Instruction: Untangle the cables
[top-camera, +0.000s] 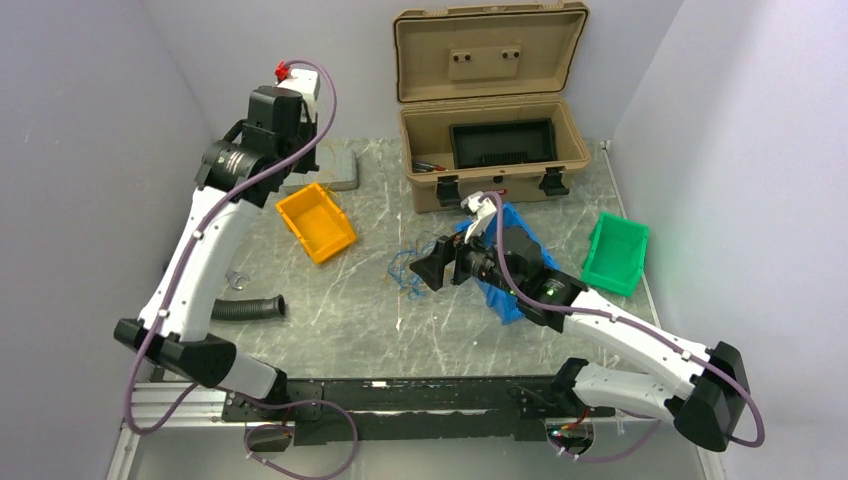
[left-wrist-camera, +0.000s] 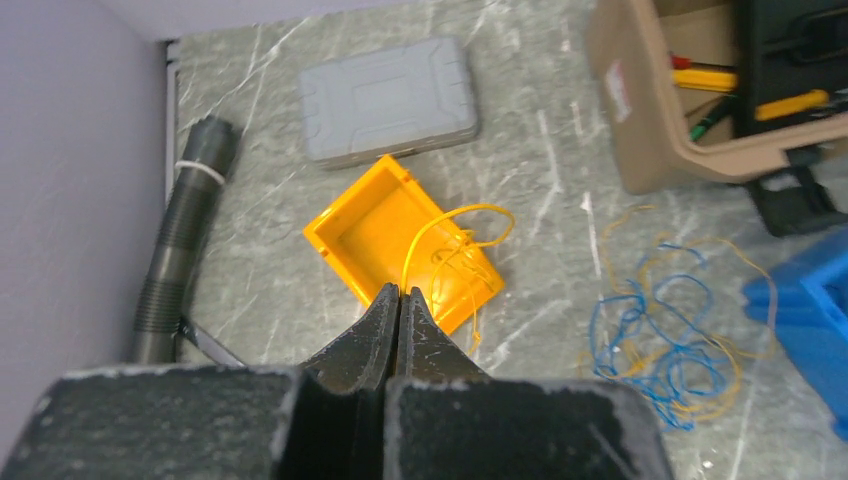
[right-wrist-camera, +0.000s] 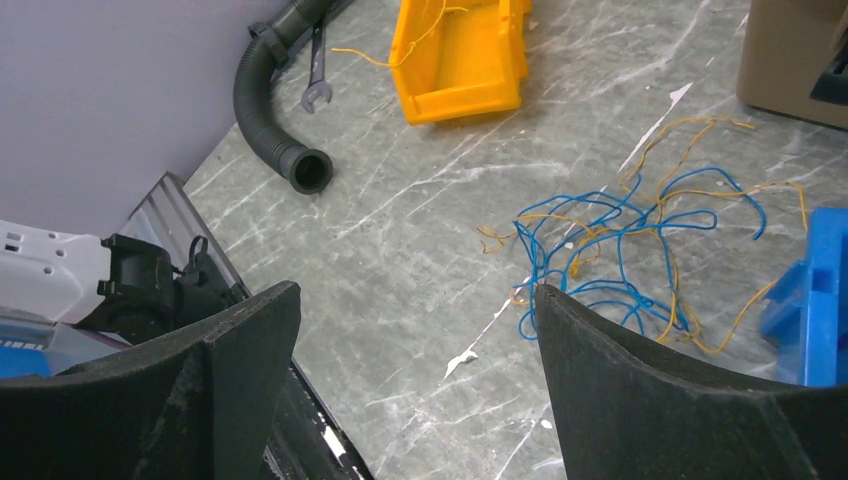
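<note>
A loose tangle of thin blue and orange-yellow cables (top-camera: 405, 270) (left-wrist-camera: 665, 340) (right-wrist-camera: 620, 250) lies on the marble table, between the orange bin (top-camera: 315, 222) (left-wrist-camera: 380, 235) and the blue bin (left-wrist-camera: 800, 300). My left gripper (left-wrist-camera: 402, 292) hangs above the orange bin, shut on one yellow cable (left-wrist-camera: 455, 215). That cable loops out from the jaw tips over the bin, apart from the tangle. My right gripper (right-wrist-camera: 417, 290) (top-camera: 432, 265) is open and empty, well above the table near the right edge of the tangle.
A tan tool case (top-camera: 490, 150) stands open at the back. A grey flat box (left-wrist-camera: 388, 98) lies behind the orange bin. A green bin (top-camera: 615, 255) sits at the right. A black corrugated hose (right-wrist-camera: 265, 110) and a wrench (right-wrist-camera: 313, 80) lie at the left.
</note>
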